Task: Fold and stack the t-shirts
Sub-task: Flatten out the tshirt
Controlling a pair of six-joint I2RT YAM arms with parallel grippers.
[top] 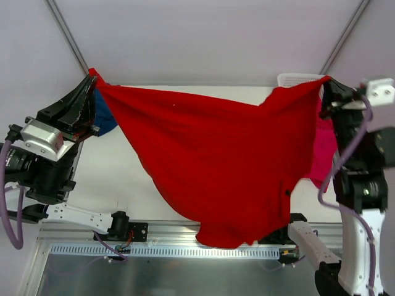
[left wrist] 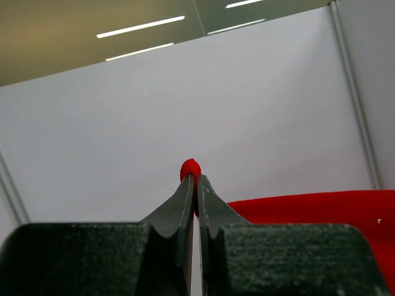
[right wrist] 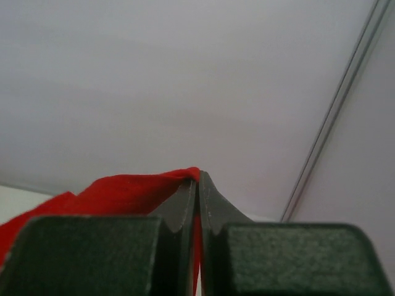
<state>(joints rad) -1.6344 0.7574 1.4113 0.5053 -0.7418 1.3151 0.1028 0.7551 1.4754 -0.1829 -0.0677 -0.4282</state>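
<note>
While both arms stand raised above the worktop (top: 123, 179), the red t-shirt (top: 216, 160) hangs stretched between them like a wide banner. The left tool (top: 92, 75) pinches the shirt's upper left corner. In the left wrist view its two dark fingers (left wrist: 181, 208) are pressed together, with a small nub of red cloth poking out at their tips. The right tool (top: 325, 83) pinches the shirt's upper right corner. The right wrist view shows its fingers (right wrist: 214, 203) likewise closed tight, with a fold of red cloth clamped between them and trailing away to the left.

From the two held corners the red t-shirt sags in the middle and drapes down. Its lowest point hangs over the near edge of the worktop, in front of the rail where the arms are bolted.

Behind the red t-shirt's left corner, a navy blue t-shirt (top: 105, 117) peeks out just beside the left tool; whether it touches the tool cannot be told. Behind the red t-shirt's right edge, a magenta-pink t-shirt (top: 324, 148) shows as a strip between the red cloth and the right arm. Just above the red t-shirt's right corner, the rim of a white lattice basket (top: 296, 78) is visible, mostly hidden by the cloth.
</note>
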